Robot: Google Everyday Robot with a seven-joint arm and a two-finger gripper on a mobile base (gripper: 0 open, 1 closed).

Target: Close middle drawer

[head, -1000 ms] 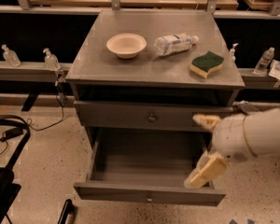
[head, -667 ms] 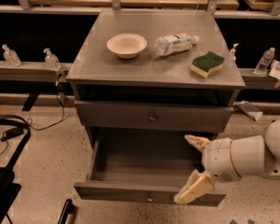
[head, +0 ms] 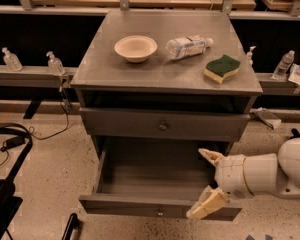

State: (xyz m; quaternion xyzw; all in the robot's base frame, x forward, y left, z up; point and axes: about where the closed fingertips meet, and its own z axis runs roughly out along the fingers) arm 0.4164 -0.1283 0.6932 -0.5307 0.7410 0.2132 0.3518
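The middle drawer [head: 140,206] is a deep grey box pulled far out, low on the cabinet, with a small round knob [head: 160,213] at the centre of its flat front panel. Its inside looks empty. My gripper [head: 208,181] comes in from the right on a white arm [head: 270,174] and is open. One cream finger [head: 210,156] is over the drawer's inner right side. The other finger [head: 207,204] lies at the top edge of the front panel, right of the knob.
Above the open drawer is a shut drawer front with a darker knob [head: 162,126]. The cabinet top [head: 140,74] holds a bowl [head: 135,47], a plastic bottle [head: 187,46] and a green-yellow sponge [head: 222,68]. Cables and black gear lie on the floor at left [head: 10,149].
My gripper has moved down and slightly left, from beside the upper drawer front to the open drawer's right front corner. The drawer has not visibly moved.
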